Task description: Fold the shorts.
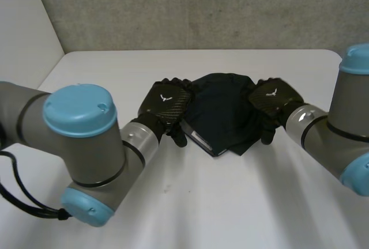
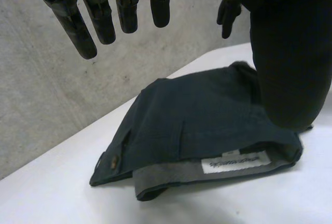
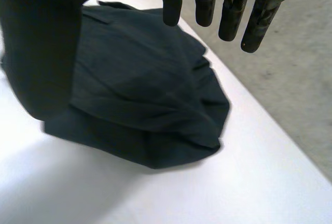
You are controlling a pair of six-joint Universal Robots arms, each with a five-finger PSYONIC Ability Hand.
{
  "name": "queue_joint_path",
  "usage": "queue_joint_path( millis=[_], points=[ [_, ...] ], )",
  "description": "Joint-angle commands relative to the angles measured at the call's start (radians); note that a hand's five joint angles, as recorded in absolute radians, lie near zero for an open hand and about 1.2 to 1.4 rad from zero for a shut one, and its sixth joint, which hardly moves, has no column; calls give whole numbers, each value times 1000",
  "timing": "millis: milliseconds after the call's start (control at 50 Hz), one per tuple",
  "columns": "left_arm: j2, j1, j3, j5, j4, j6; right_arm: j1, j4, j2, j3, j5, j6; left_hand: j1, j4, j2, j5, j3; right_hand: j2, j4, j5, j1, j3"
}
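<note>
Left hand (image 1: 165, 104) and right hand (image 1: 271, 100), both spread open (gripping nothing), flank the folded dark shorts (image 1: 222, 113).

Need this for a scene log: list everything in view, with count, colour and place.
shorts: one, dark navy, a folded bundle mid-table between the hands
label: one, white, on the shorts' grey inner waistband
table: one, white, under everything
wall: one, grey, behind the table
arms: two, grey with light-blue caps, reaching in from either side
left hand: one, black, at the shorts' edge on the robot's left, fingers straight
right hand: one, black, at the opposite edge, fingers straight
</note>
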Motion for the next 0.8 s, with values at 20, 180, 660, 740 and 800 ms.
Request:
queue_joint_path(
  millis=[20, 180, 660, 740, 800],
  points=[
    [10, 30, 9, -85, -6, 17, 28, -61, 99, 36, -135, 90, 60, 46, 45, 55, 49, -32, -50, -58, -15, -13],
    [111, 126, -90, -98, -16, 15, 117, -224, 261, -31, -78, 127, 51, 37, 36, 47, 40, 133, 115, 107, 149, 152],
    [355, 256, -310, -85, -9, 14, 169, -330, 158, -154, 11, 143, 7, -7, -8, 2, -4, 1183, 1165, 1157, 1199, 1202],
    [389, 285, -324, -85, -9, 12, 209, -324, 82, -203, 17, 154, -5, -19, -20, -9, -15, 1183, 1165, 1157, 1199, 1202],
    [417, 308, -330, -85, -9, 12, 233, -325, 52, -240, 17, 160, -13, -28, -28, -18, -24, 1183, 1165, 1157, 1199, 1202]
  ],
)
